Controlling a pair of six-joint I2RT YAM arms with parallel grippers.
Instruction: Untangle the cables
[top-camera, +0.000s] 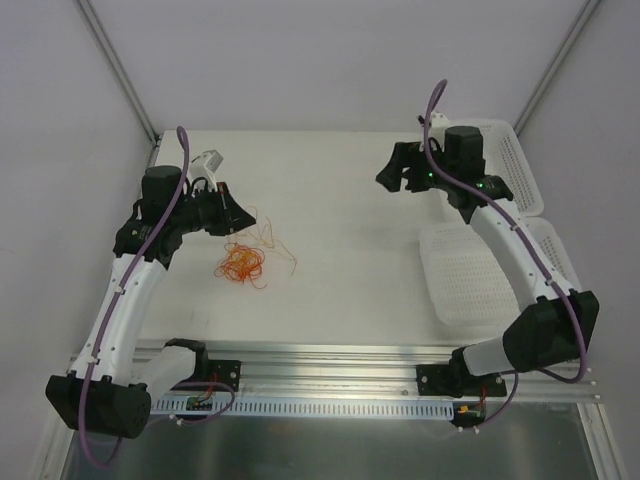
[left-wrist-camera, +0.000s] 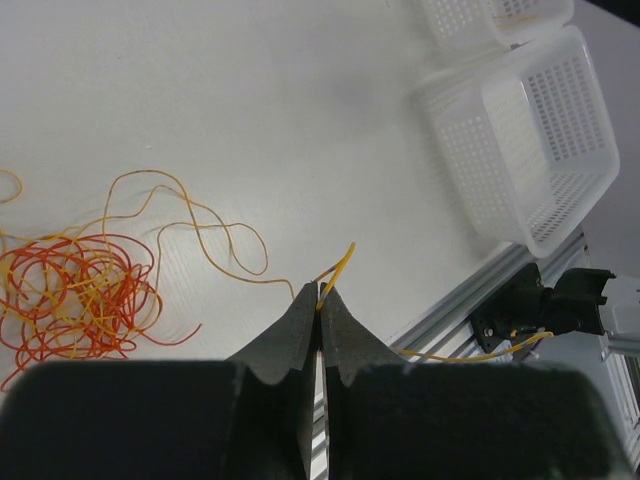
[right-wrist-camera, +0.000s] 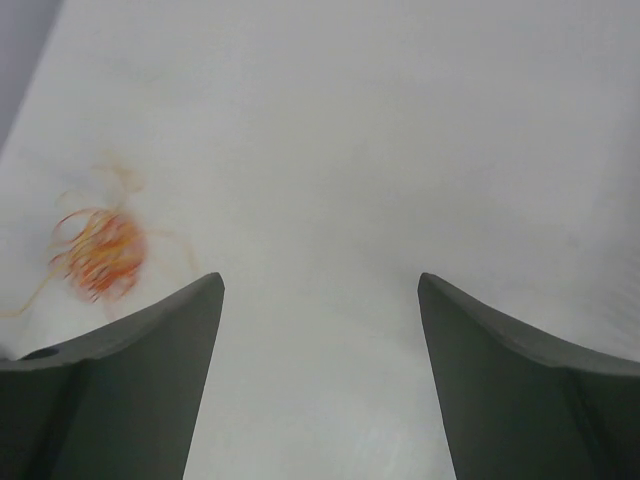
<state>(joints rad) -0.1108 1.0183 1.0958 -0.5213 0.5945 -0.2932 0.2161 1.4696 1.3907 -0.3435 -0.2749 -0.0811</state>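
Note:
The cables lie as a small red-orange and yellow-orange tangle on the white table, left of centre. In the left wrist view the tangle is at the left, and a loose yellow-orange strand curls out from it towards my fingertips. My left gripper is shut on this yellow-orange strand, whose end sticks out above the tips. In the top view the left gripper is just behind the tangle. My right gripper is open and empty, raised far to the right. Its wrist view shows the tangle blurred at the left.
Two white perforated baskets stand at the right, one at the back and one nearer; both also show in the left wrist view. A metal rail runs along the table's near edge.

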